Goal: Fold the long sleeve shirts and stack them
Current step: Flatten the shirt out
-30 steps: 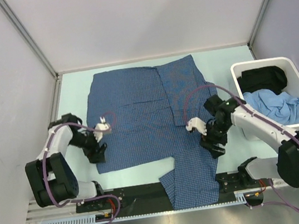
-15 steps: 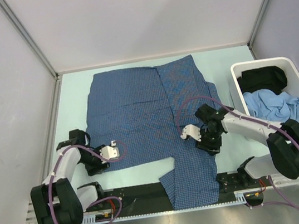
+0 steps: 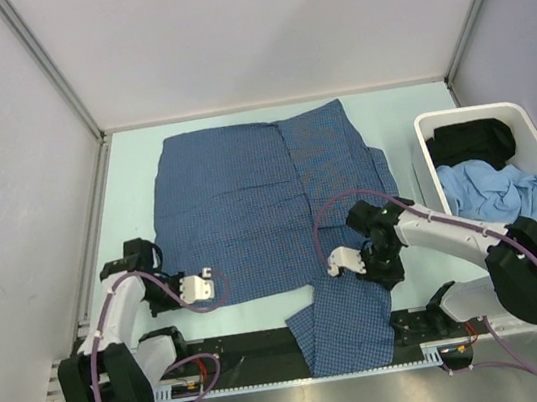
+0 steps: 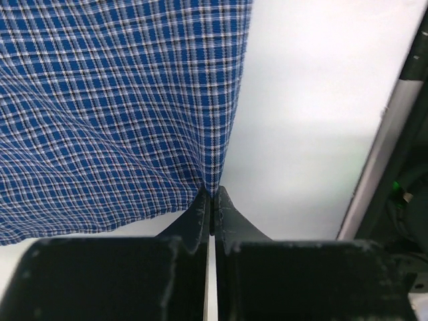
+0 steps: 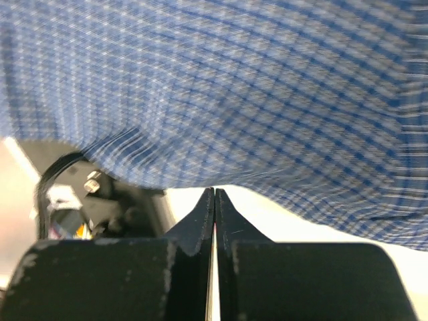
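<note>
One of the long sleeve shirts [image 3: 239, 205], dark blue with a fine white check, lies spread flat on the table, one sleeve [image 3: 353, 325] trailing over the near edge. My left gripper [image 3: 210, 296] sits at the shirt's near left hem, shut, with the cloth edge [image 4: 221, 147] pinched at the fingertips [image 4: 200, 207]. My right gripper [image 3: 332, 272] is at the right edge of the trailing sleeve, shut, its tips meeting the raised edge [image 5: 221, 160].
A white bin [image 3: 468, 114] stands at the right, holding a black garment [image 3: 470, 142] and a light blue garment [image 3: 494, 187]. The table's near rail [image 3: 270, 347] runs just below both grippers. Grey walls enclose the table on three sides.
Both grippers have moved down toward the shirt and have gone from open to shut on the cloth edge.
</note>
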Action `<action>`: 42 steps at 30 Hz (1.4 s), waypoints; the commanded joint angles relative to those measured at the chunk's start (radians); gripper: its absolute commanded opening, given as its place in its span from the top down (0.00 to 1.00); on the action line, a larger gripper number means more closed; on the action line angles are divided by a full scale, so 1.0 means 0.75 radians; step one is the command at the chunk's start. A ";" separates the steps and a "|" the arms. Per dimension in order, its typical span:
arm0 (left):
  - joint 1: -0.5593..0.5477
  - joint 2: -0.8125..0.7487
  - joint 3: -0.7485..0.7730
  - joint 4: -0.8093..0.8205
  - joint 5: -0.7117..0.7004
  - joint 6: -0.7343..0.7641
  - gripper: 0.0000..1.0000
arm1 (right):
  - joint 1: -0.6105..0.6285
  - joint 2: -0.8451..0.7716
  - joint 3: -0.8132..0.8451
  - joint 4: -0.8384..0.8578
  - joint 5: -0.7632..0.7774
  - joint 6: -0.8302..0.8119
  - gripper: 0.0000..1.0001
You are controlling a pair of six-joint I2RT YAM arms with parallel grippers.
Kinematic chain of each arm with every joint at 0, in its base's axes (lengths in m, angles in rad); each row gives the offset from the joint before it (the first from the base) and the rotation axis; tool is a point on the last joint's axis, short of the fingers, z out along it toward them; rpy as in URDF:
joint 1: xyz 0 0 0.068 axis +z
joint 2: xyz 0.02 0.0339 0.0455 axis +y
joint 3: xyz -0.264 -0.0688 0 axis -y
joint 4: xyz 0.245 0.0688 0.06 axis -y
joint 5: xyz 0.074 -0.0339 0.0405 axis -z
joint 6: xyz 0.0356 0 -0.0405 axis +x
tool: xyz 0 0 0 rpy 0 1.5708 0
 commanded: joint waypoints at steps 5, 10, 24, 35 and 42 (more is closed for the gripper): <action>0.002 0.058 0.033 -0.080 0.027 0.009 0.98 | -0.124 0.003 0.174 -0.100 -0.047 0.011 0.41; 0.004 0.081 0.058 -0.043 0.033 -0.024 0.96 | -0.135 0.032 0.197 0.073 -0.014 0.121 0.07; 0.004 0.087 0.076 -0.081 0.017 0.013 1.00 | 0.043 0.259 0.105 0.185 0.115 0.114 1.00; 0.002 0.033 0.090 -0.276 -0.018 0.242 0.84 | 0.230 0.191 0.129 -0.112 -0.012 -0.038 0.76; 0.008 0.152 0.452 -0.333 0.212 -0.003 0.31 | -0.057 0.118 0.498 -0.221 -0.120 0.029 0.33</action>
